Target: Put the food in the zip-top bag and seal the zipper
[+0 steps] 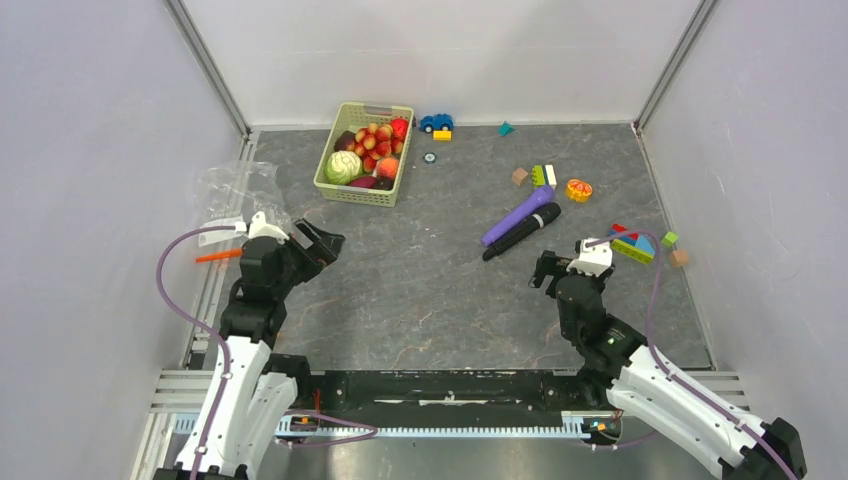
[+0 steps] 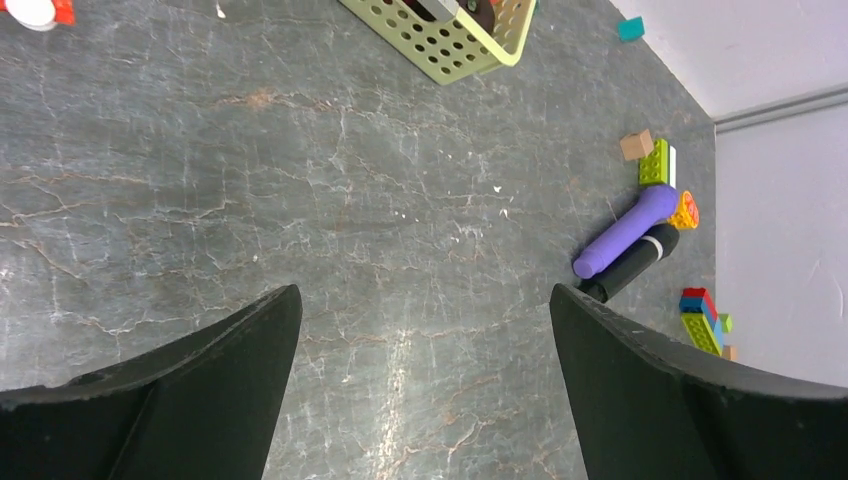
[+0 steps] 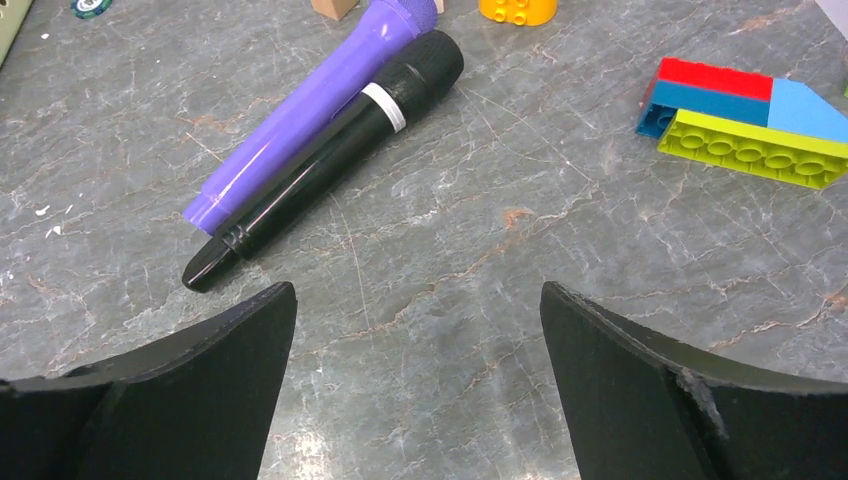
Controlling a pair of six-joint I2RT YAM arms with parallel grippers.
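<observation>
One clear zip-top bag [image 1: 238, 190] lies at the tabletop's [image 1: 420, 300] far left edge. Its orange-red zipper [image 1: 218, 256] is just left of the left gripper [image 1: 322, 243], whose jaws stand apart and empty. The food [image 1: 368, 150] fills one green basket [image 1: 355, 193] further back. Two microphones [image 1: 518, 216] lie near the right gripper [image 1: 545, 270], which is likewise spread and empty.

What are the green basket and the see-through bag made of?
The green basket looks like hard moulded plastic: it has a dull, even colour and neat rows of holes in its walls. The bag looks like thin, soft plastic film: you can see through it, and it is crinkled and shiny on the folds. Looks alone cannot make this certain.
</observation>
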